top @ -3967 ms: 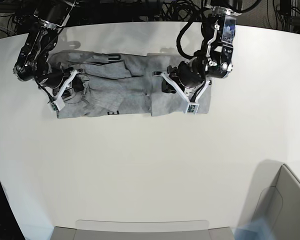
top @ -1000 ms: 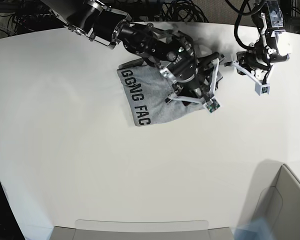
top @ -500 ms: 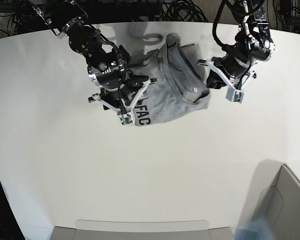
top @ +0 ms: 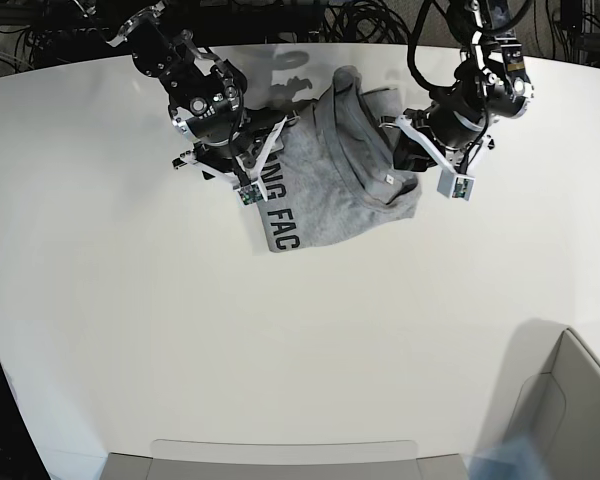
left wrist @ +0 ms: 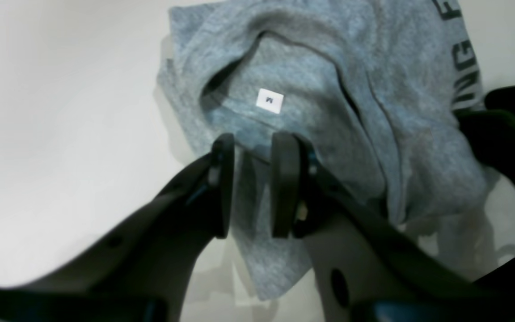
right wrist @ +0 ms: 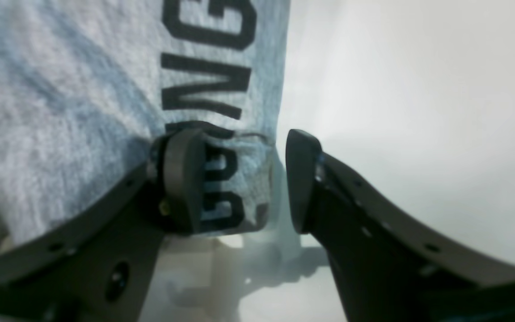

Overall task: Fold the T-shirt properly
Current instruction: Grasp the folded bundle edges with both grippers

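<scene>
The heather-grey T-shirt lies crumpled at the back middle of the white table, neck opening and white label facing up, black lettering along its left edge. My left gripper is at its right edge. In the left wrist view its jaws stand a narrow gap apart over the neck edge of the shirt. My right gripper is at the left edge. In the right wrist view it is open around the lettered corner, one finger resting on the cloth.
A grey bin stands at the front right corner, and a grey tray edge runs along the front. Cables hang behind the table's far edge. The right arm shows dark at the left wrist view's right side.
The right-wrist arm has moved back along the shirt's left edge to the lettered corner. The left-wrist arm has shifted slightly back. The shirt lies much as before.
</scene>
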You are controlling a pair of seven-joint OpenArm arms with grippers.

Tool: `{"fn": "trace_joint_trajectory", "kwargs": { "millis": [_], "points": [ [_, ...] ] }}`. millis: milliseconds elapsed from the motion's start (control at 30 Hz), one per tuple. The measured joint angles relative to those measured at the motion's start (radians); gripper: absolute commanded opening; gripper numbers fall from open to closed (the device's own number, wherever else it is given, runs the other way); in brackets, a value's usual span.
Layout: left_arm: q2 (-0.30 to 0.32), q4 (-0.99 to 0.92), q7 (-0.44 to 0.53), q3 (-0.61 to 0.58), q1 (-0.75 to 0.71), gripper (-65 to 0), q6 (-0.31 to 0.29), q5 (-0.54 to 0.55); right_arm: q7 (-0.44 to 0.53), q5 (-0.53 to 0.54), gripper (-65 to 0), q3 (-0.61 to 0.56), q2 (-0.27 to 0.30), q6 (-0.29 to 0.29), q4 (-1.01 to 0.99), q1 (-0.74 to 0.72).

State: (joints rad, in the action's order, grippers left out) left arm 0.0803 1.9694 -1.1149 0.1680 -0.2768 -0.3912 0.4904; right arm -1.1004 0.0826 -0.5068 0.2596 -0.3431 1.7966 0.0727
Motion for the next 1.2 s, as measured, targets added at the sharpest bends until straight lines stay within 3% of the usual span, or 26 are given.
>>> {"fn": "trace_joint_trajectory", "kwargs": {
  "millis": [367,567,767,1067,1200],
  "points": [
    [-0.008,-0.148,-0.002,0.000,0.069,-50.1,0.001,-0.001,0.010,-0.004,-35.7,-0.001,0.000,0.000,-0.014,0.019],
    [-0.008,-0.171,-0.006,0.000,0.108,-64.6,0.006,-0.008,0.010,-0.008,-35.7,-0.001,-0.004,0.000,-0.014,0.022],
    [0.000,-0.281,-0.055,0.004,0.222,-65.0,0.004,-0.008,0.014,-0.008,-35.7,-0.001,-0.005,-0.001,-0.011,0.031],
    [0.026,-0.288,-0.042,0.007,0.257,-65.0,0.005,-0.008,0.025,-0.008,-35.7,-0.001,-0.005,-0.001,-0.010,0.047],
    [0.031,-0.239,-0.060,0.008,0.254,-55.0,0.010,-0.011,0.025,-0.008,-35.7,-0.001,-0.006,-0.001,-0.010,0.047]
  ]
}}
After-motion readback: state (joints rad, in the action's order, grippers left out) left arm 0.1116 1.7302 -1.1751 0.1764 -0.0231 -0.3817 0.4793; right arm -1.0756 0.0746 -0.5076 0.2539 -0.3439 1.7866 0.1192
